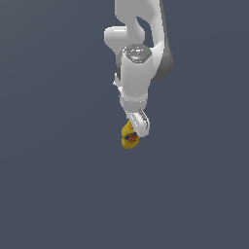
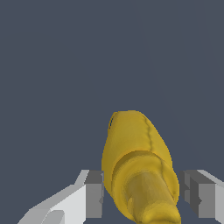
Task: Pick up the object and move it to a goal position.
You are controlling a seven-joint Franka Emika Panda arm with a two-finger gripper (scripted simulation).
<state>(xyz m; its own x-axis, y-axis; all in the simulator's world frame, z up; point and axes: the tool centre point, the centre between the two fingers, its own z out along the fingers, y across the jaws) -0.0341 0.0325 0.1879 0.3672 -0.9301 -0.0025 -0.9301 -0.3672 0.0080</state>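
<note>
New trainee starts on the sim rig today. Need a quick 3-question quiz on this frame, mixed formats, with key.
1. True or false: in the wrist view, the mustard bottle lies between the two fingers.
2. Multiple choice: in the exterior view, the bottle sits A) beside the arm's base, B) at the gripper, C) far to the exterior view's left.
3. Fill in: the bottle's body is ___ in colour.

Key: 1 true; 2 B; 3 yellow. Note: no clear gap shows beside either finger, so the grip can be confirmed.
</note>
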